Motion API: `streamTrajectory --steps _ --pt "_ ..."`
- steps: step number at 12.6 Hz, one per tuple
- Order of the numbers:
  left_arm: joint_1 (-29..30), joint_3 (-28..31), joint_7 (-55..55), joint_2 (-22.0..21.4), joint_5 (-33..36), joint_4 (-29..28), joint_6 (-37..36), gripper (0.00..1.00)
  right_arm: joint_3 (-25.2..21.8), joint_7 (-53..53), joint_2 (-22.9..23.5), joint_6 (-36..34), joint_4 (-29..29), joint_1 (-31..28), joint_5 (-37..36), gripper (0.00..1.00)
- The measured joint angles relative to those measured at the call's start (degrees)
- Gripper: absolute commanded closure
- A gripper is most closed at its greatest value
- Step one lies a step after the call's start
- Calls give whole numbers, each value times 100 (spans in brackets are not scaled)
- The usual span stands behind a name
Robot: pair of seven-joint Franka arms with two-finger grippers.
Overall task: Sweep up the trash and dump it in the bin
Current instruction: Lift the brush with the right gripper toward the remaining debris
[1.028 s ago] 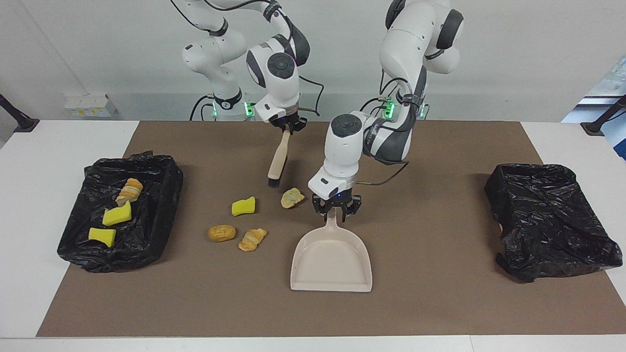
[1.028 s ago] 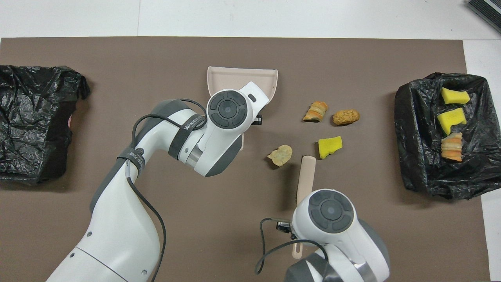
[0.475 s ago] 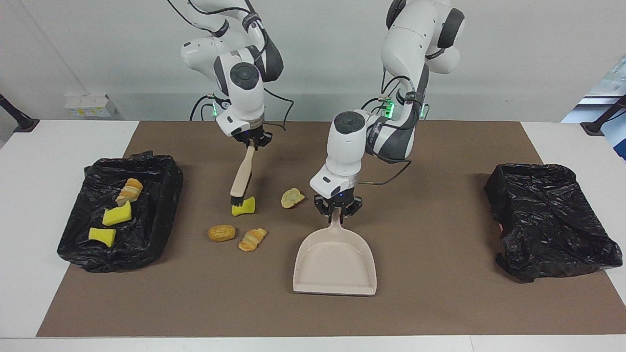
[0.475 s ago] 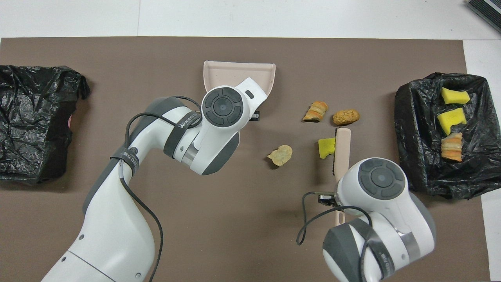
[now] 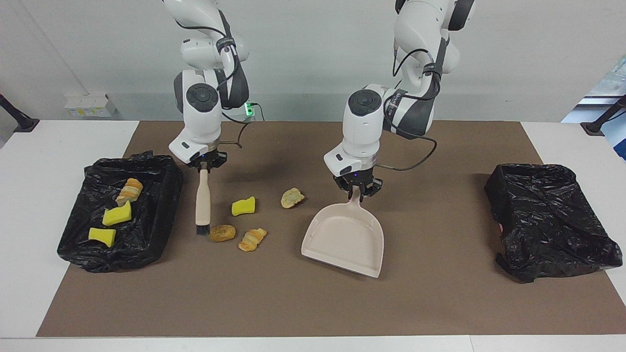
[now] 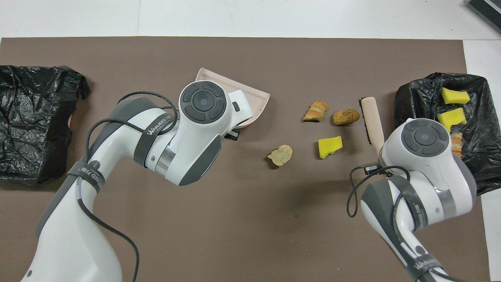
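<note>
Several trash bits lie on the brown mat: a yellow sponge chunk [image 5: 243,206] [image 6: 330,146], a flat pastry piece [image 5: 292,197] [image 6: 280,154], a round bread piece [image 5: 222,232] [image 6: 346,116] and a croissant piece [image 5: 252,239] [image 6: 315,111]. My right gripper [image 5: 203,165] is shut on a beige brush [image 5: 202,198] [image 6: 372,121], whose bristles hang right beside the round bread piece. My left gripper [image 5: 358,191] is shut on the handle of the beige dustpan [image 5: 345,239] [image 6: 256,102], which is tilted and turned. In the overhead view both wrists hide their fingers.
A black-lined bin [image 5: 166,195] [image 6: 411,102] at the right arm's end holds two yellow sponge chunks [image 5: 116,215] and a pastry piece [image 5: 129,190]. Another black bag-covered bin [image 5: 547,220] [image 6: 31,125] sits at the left arm's end.
My right gripper has carried the brush from the sponge chunk toward the right arm's end, down beside the round bread piece. My left gripper has risen and turned the dustpan.
</note>
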Motion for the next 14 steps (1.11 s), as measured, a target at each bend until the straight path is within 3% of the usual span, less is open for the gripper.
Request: streamTrajectory --steps 4,8,14 --pt "25 11 1182 -72 0 -316 1 100 23 -139 639 326 225 -83 -226 100" --pt "24 -8 1777 -335 1 -772 68 100 100 -145 678 302 265 115 -163 100" --pt "104 18 3072 -592 9 -1243 173 100 110 263 811 299 264 628 530 100"
